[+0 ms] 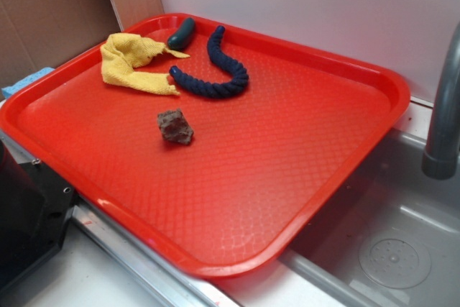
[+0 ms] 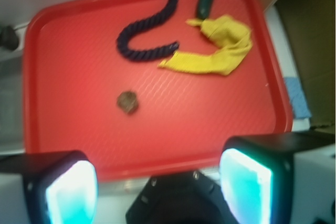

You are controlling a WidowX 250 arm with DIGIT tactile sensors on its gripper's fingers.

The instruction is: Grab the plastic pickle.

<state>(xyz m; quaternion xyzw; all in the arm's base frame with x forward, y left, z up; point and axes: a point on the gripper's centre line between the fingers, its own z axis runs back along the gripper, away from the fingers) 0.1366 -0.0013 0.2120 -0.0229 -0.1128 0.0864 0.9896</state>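
The plastic pickle is a small smooth dark green cylinder lying at the far left corner of the red tray, touching the yellow cloth. In the wrist view the pickle lies at the top, far from my gripper. The gripper is high above the tray's near edge, jaws wide apart and empty, with glowing cyan pads. Only a dark sliver of the gripper shows at the top left edge of the exterior view.
A curved navy blue braided rope lies beside the pickle and also shows in the wrist view. A small brown lump sits mid-tray. A grey tap and sink are at the right. The black robot base is at the left.
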